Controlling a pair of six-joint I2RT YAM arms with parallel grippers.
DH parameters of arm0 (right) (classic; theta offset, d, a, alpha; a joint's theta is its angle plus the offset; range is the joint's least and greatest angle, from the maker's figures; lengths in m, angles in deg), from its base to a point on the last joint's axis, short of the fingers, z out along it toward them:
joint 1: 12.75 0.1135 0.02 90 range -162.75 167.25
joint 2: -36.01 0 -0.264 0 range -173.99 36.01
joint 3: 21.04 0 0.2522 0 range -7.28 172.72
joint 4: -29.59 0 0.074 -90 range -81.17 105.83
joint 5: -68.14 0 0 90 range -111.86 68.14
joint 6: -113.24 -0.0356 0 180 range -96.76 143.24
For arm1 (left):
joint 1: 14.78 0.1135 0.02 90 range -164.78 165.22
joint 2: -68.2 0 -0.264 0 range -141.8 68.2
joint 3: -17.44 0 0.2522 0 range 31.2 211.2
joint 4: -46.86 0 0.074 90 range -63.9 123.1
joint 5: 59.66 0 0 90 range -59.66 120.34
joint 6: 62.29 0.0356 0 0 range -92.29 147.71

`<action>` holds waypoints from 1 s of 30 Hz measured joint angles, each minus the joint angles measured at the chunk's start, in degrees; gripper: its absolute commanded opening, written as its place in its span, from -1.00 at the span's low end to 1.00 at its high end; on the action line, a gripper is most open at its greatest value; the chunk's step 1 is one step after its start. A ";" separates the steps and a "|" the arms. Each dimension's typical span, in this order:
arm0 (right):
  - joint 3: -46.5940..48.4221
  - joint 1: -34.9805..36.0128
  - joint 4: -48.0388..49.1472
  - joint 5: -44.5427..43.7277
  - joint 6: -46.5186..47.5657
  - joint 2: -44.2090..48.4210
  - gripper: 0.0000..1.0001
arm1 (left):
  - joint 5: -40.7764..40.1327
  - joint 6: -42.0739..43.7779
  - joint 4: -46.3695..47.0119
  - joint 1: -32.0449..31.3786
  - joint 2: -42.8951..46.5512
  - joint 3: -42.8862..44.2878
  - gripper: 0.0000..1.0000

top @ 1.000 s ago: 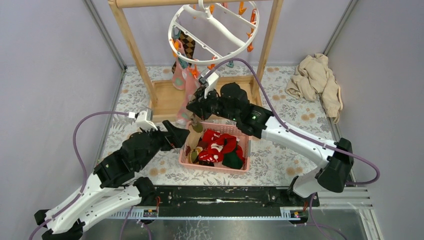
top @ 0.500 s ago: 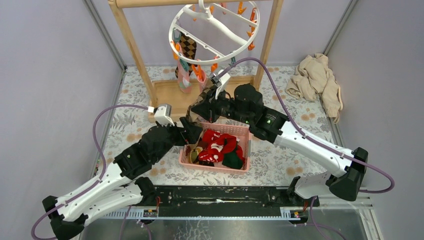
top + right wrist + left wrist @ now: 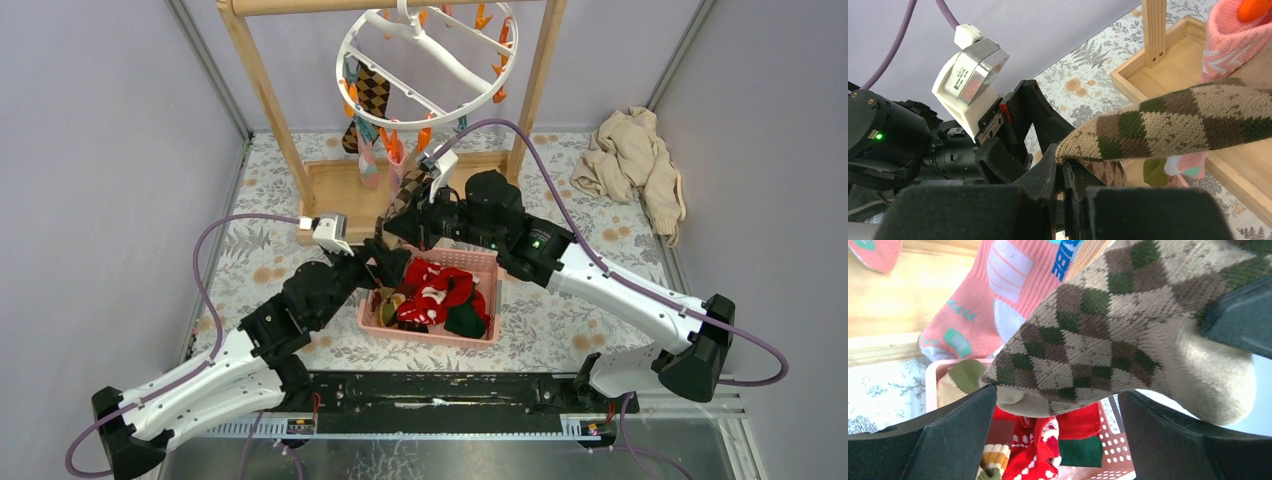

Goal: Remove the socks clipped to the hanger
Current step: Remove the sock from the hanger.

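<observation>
The white ring hanger (image 3: 428, 60) hangs from the wooden rack, with a dark checked sock (image 3: 372, 92) and pink socks (image 3: 368, 160) clipped at its left side. A brown-beige argyle sock (image 3: 1188, 120) stretches down from there, and my right gripper (image 3: 1060, 160) is shut on its lower edge. My left gripper (image 3: 1057, 405) stands wide open just under that argyle sock (image 3: 1108, 335), with part of the sock between its fingers. A pink sock (image 3: 998, 295) hangs close behind. Whether a clip still holds the argyle sock is hidden.
A pink perforated basket (image 3: 480, 262) under both grippers holds red, green and striped socks (image 3: 1048, 450). The wooden rack's posts (image 3: 262, 90) and base tray (image 3: 335, 195) stand right behind. A beige cloth heap (image 3: 635, 160) lies at the far right.
My left arm has reached forward and to the right, bringing its open gripper under the argyle sock. The right arm has shifted slightly right, still gripping, and the clipped socks have swung back.
</observation>
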 measured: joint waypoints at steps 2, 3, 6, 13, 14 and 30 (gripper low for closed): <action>0.00 0.00 -0.31 0.17 -0.11 0.00 -1.00 | -0.50 1.40 1.66 -0.52 0.09 -0.63 0.97; 0.00 0.00 -0.48 0.39 -0.13 0.00 -1.00 | -0.90 2.05 2.47 -0.83 0.13 -0.87 0.97; 0.00 0.00 -0.90 0.85 -0.22 0.00 -1.00 | -1.95 4.46 4.92 -1.66 0.09 -1.49 0.86; 0.02 0.00 -1.55 1.05 -0.52 0.00 -1.00 | -3.43 8.22 8.28 -2.64 -1.53 -1.53 -0.07; 0.02 0.00 -1.68 1.05 -0.52 0.00 -1.00 | -3.56 8.72 8.48 -2.64 -1.81 -1.51 -0.24; 0.04 0.00 -3.28 0.87 -0.35 -0.22 -1.00 | -3.78 9.05 5.92 -3.34 -1.40 0.24 -0.82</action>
